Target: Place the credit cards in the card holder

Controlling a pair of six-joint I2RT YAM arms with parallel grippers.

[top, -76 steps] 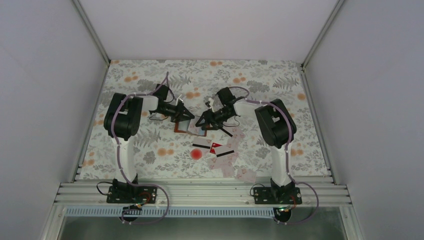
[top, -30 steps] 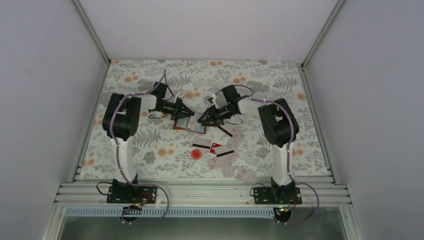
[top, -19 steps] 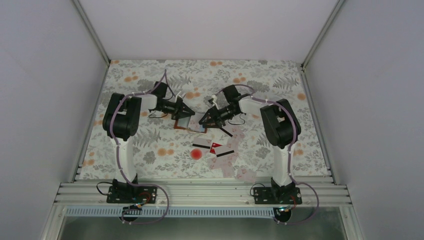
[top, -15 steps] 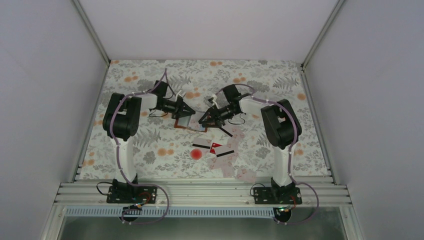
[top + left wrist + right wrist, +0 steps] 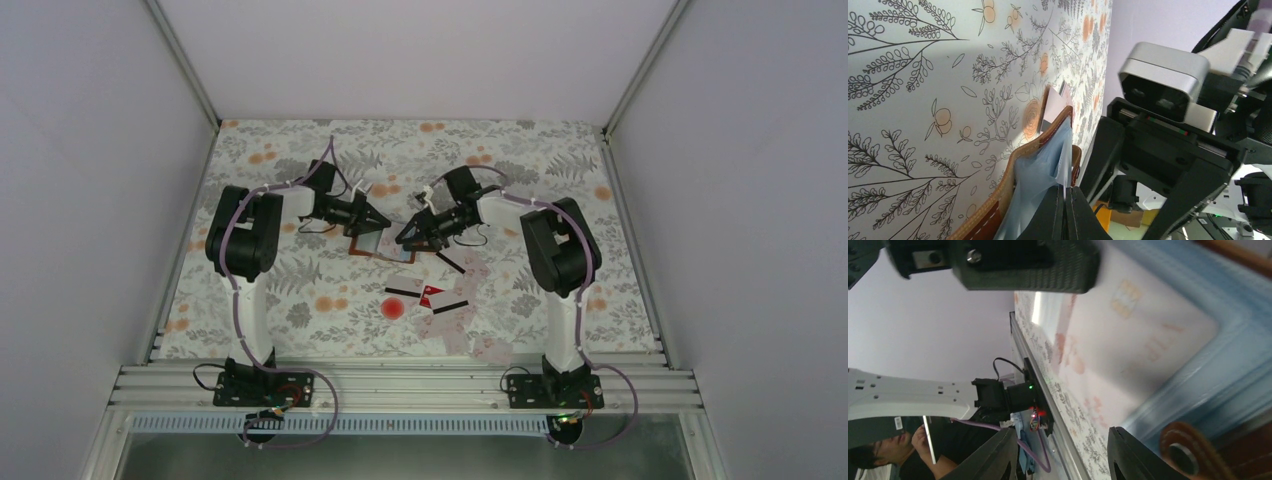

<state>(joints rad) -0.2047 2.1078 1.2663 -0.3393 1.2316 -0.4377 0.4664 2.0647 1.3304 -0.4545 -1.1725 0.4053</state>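
Note:
The brown card holder [image 5: 373, 248] lies open mid-table between the two grippers. In the left wrist view my left gripper [image 5: 1066, 212] is shut on the card holder's [image 5: 1007, 181] pale blue inner pocket [image 5: 1040, 170], pulling it up. My right gripper [image 5: 1060, 456] is open with nothing between its fingers, close over that pocket. A pale credit card [image 5: 1128, 345] lies against the blue lining [image 5: 1233, 347]; how deep it sits I cannot tell. More credit cards lie nearer the arm bases: a pale one [image 5: 447, 322], a red one [image 5: 431, 296] and a black-striped one [image 5: 402, 291].
A round red spot [image 5: 392, 309] marks the floral tablecloth [image 5: 300, 170] near the loose cards. Another pale card [image 5: 491, 349] lies by the front rail [image 5: 400, 385]. White walls enclose the table on three sides. The two grippers [image 5: 390, 230] nearly touch.
Both grippers and the card holder have drifted a little toward the back of the table. The loose cards have not moved.

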